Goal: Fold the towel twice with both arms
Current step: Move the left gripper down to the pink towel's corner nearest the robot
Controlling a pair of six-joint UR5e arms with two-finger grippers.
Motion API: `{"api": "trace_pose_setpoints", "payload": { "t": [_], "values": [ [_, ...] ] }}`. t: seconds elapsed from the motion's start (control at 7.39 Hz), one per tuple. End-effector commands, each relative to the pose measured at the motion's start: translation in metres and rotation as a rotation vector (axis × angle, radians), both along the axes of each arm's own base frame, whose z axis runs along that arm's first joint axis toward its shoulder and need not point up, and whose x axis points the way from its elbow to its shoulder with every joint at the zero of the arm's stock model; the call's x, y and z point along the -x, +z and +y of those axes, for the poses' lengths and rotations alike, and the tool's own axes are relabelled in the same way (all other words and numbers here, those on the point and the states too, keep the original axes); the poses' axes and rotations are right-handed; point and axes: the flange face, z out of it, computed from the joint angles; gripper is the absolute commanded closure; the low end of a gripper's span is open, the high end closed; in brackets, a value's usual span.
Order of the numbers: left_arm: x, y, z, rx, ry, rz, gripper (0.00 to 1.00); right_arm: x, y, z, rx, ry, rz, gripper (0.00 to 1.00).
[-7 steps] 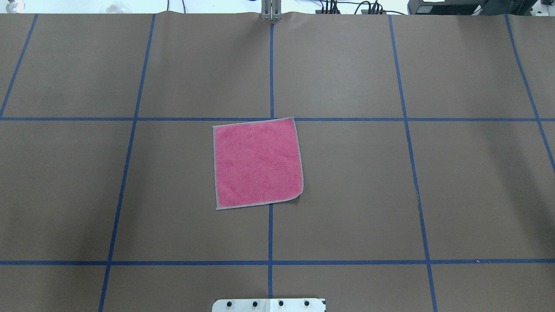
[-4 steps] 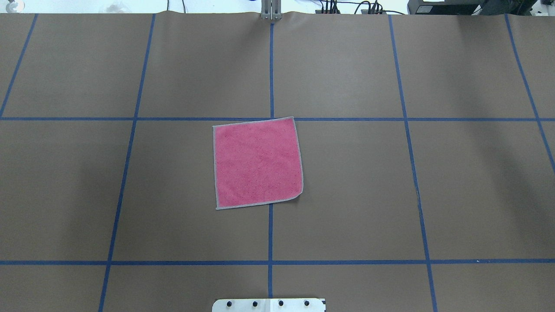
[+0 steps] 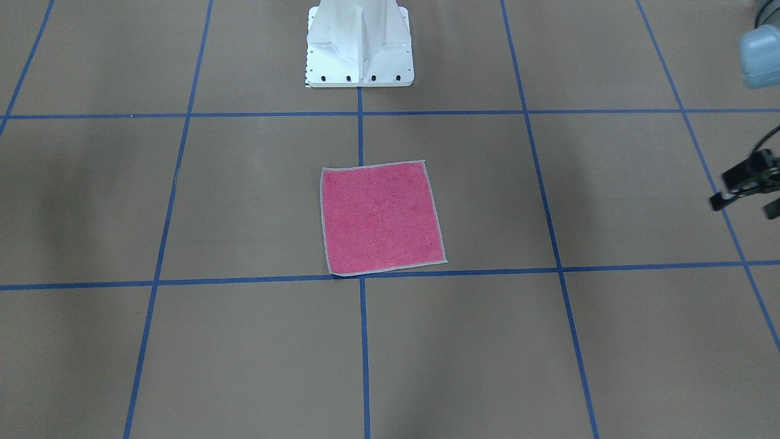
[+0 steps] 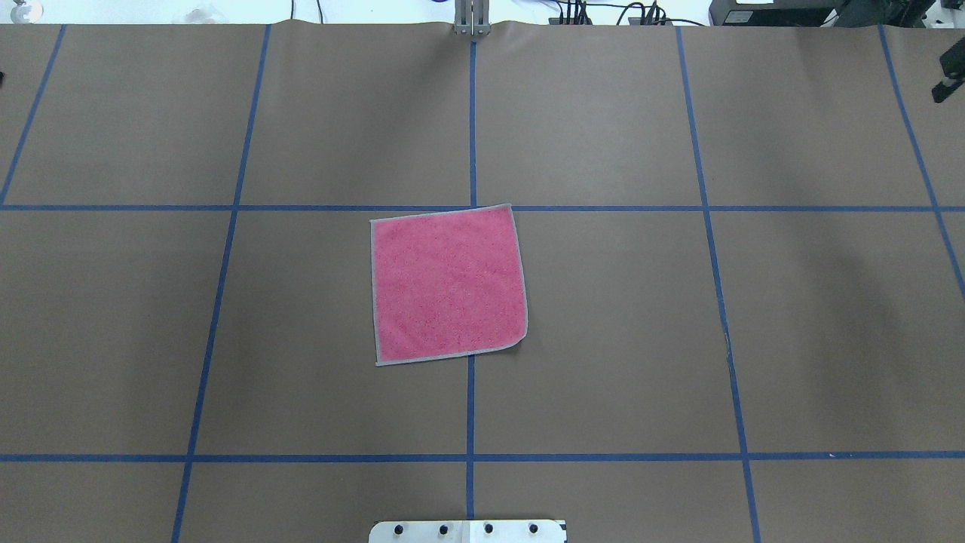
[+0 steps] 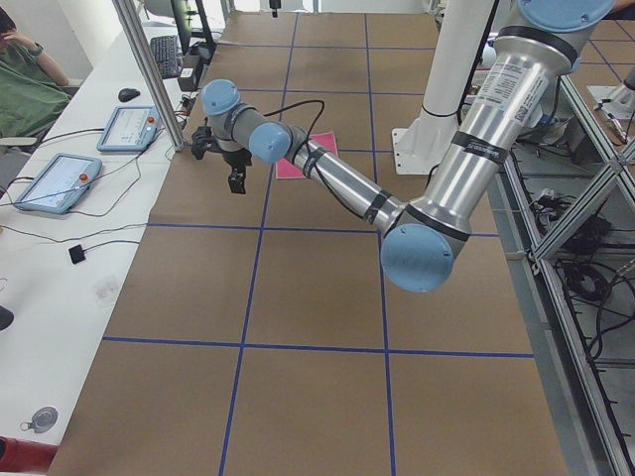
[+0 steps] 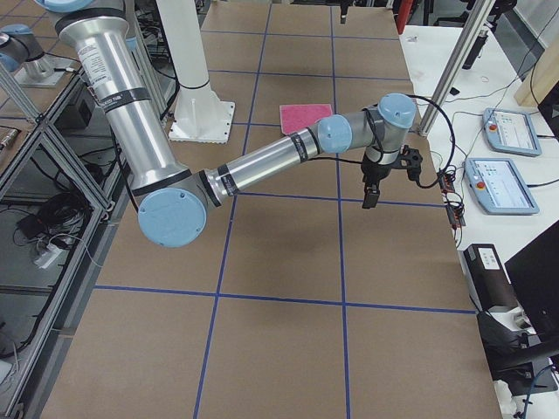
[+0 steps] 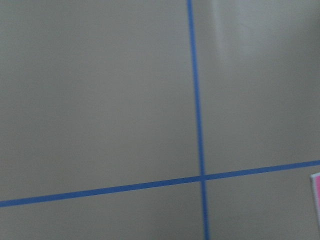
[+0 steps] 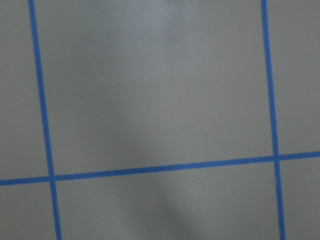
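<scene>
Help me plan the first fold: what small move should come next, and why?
Probably bring the left claw and right claw inward toward the towel. It lies flat, pink face up, unfolded, in the middle of the table, while both claws hang far off to either side, touching nothing.

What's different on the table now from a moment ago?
The right gripper has just poked into the overhead view at its far right edge, where only bare table showed before. The towel hasn't moved: it lies flat, pink side up, not yet folded.
</scene>
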Motion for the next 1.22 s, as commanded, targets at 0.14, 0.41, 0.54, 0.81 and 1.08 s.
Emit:
{"api": "trace_pose_setpoints", "payload": {
  "t": [0.14,0.41,0.54,0.81,1.08],
  "values": [
    [-0.125,-0.058,0.045,0.131,0.008,0.086,0.0,0.056,-0.01,0.029,-0.037,-0.068,-0.226,0.0],
    [-0.212,-0.056,0.088,0.145,-0.12,0.065,0.0,0.107,-0.04,0.044,-0.051,-0.114,-0.226,0.0],
    [-0.241,-0.055,0.104,0.175,-0.135,0.083,0.0,0.116,-0.048,0.049,0.004,-0.083,-0.23,0.0],
    [-0.286,-0.051,0.142,0.192,-0.171,0.071,0.0,0.166,-0.063,0.064,0.024,0.007,-0.236,0.01],
    [-0.315,-0.045,0.172,0.206,-0.137,0.052,0.01,0.207,-0.069,0.082,0.031,0.047,-0.311,0.0]
  ]
}}
